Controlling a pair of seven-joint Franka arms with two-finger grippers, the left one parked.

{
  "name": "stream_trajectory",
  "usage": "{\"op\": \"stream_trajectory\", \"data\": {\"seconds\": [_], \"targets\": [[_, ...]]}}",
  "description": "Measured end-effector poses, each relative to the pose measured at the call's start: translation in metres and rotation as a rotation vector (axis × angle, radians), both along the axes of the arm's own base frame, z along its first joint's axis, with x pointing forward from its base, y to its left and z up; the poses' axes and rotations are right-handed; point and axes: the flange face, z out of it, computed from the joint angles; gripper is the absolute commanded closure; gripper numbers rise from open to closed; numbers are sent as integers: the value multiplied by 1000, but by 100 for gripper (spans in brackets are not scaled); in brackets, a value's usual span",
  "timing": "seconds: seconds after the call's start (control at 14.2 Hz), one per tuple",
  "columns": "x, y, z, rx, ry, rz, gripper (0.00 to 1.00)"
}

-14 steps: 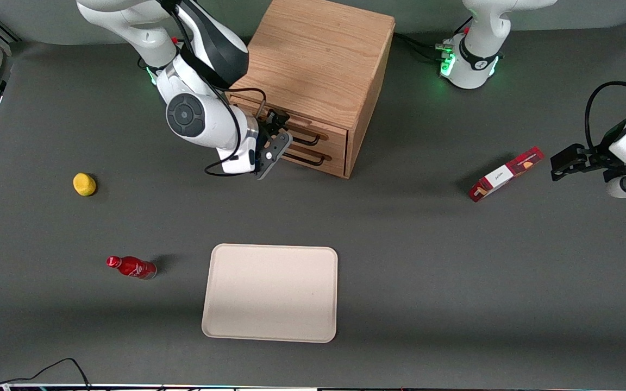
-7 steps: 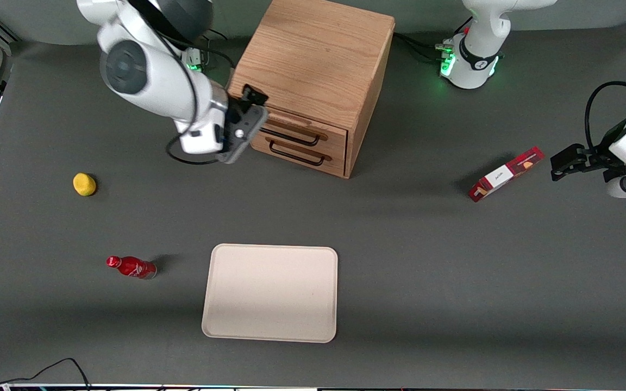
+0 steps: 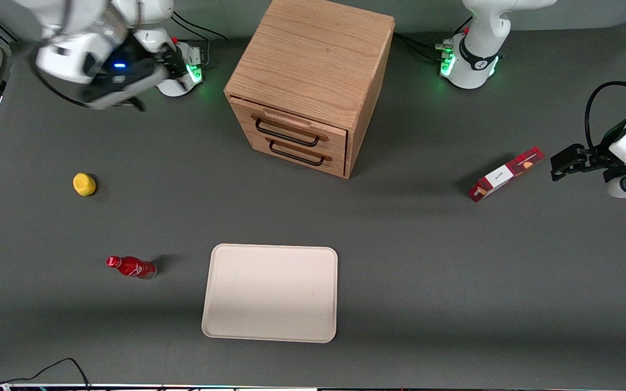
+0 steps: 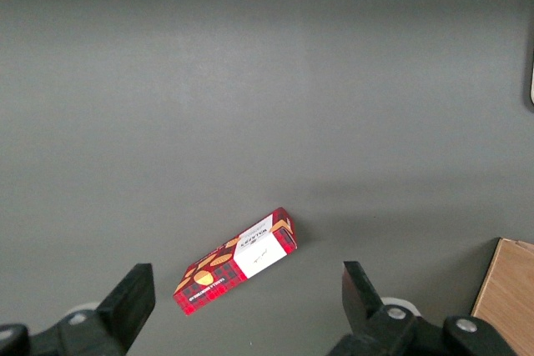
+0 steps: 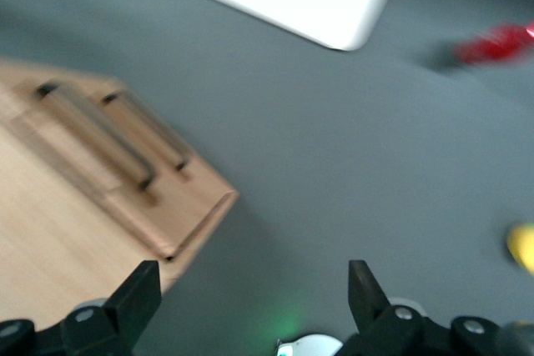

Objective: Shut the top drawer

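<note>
Top drawer (image 3: 291,129) looks flush in the cabinet (image 3: 313,65); gripper (image 3: 114,89) spread, empty, well clear of it — only risk: drawer not seated.

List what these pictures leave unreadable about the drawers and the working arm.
- Top drawer: seems flush in the front view; any leftover gap is too fine to confirm, and the right wrist view is blurred.
- Drawer contents: hidden by the fronts.
- Gripper, raised near its arm's base: open, empty; smeared in the front view.
</note>
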Motion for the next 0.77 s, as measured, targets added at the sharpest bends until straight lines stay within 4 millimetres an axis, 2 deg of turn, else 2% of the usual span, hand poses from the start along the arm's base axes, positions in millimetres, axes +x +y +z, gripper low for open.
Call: {"op": "stream_trajectory", "data": {"seconds": [0.14,0.21,0.42,0.56,0.63,0.77], "targets": [[18,-70,2,-48,-15,-149,0],[25,-97,-1,-62,-17,-208,0],[43,-159,-25,-48,-3,-334,0],[50,-180,-54,-44,11,-376,0],[51,-182,-66,-46,25,-382,0],[53,-181,-74,-57,27,-380,0]]}}
